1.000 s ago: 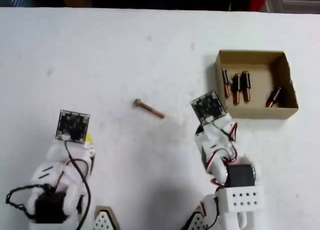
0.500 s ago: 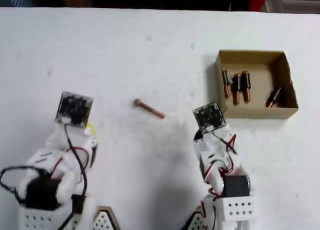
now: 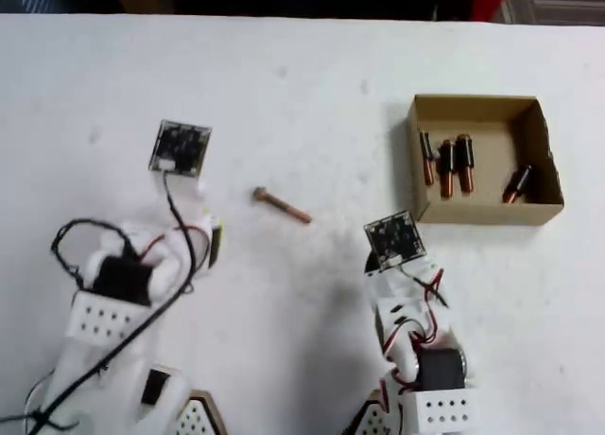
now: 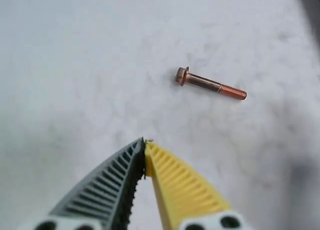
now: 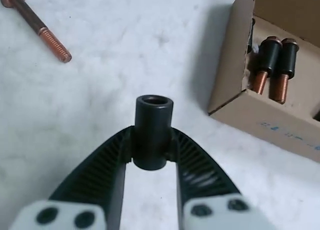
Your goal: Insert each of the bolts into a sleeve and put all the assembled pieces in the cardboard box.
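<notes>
Right claw is gripping a sleeve, left claw closed empty; one bolt lying unassembled outside the cardboard box.

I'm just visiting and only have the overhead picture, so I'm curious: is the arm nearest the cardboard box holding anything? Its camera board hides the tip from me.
Observer: Yes. The right gripper is shut on a black sleeve, with the sleeve's hollow end facing the wrist camera.
Visitor: And the other arm, the one by the loose bolt?
Observer: The left gripper is shut with nothing in it. The bolt lies ahead of its tips, apart from them.
</notes>
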